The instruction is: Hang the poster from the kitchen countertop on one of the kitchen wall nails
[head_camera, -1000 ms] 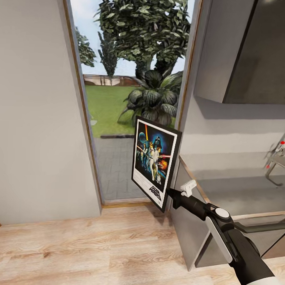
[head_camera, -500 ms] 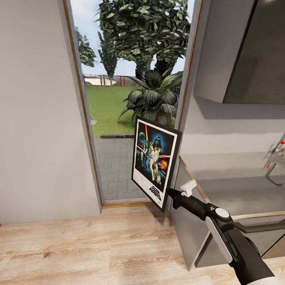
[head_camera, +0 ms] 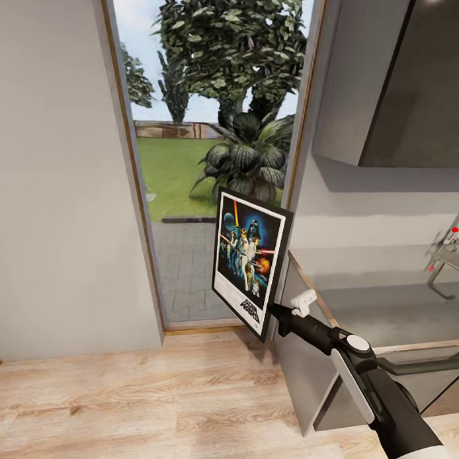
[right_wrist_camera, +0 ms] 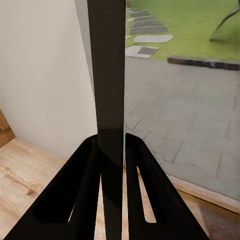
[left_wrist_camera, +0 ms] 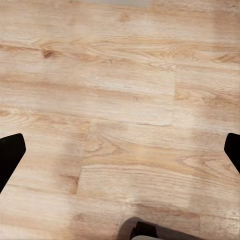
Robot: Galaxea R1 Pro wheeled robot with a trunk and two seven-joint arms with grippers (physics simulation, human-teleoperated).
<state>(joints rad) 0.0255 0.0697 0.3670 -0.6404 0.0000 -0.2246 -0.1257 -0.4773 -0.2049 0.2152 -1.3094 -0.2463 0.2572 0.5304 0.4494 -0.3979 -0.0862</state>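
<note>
The Star Wars poster (head_camera: 249, 260) hangs upright in the air in front of the glass door, black frame and white border facing me. My right gripper (head_camera: 274, 309) is shut on its lower right edge. In the right wrist view the poster (right_wrist_camera: 106, 100) shows edge-on as a dark strip clamped between the two black fingers (right_wrist_camera: 82, 190). My left gripper (left_wrist_camera: 120, 152) is open over bare wood floor, its fingertips (left_wrist_camera: 9, 155) far apart. The grey steel kitchen countertop (head_camera: 379, 301) with its chrome tap (head_camera: 443, 260) lies right of the poster. No nail can be made out on the pale wall (head_camera: 52, 183).
A tall glass door (head_camera: 212, 156) opens onto a garden with a leafy plant and paving. A glossy dark upper cabinet (head_camera: 407, 77) hangs over the counter. Light wood floor (head_camera: 150, 405) spreads in front of the door and the left wall.
</note>
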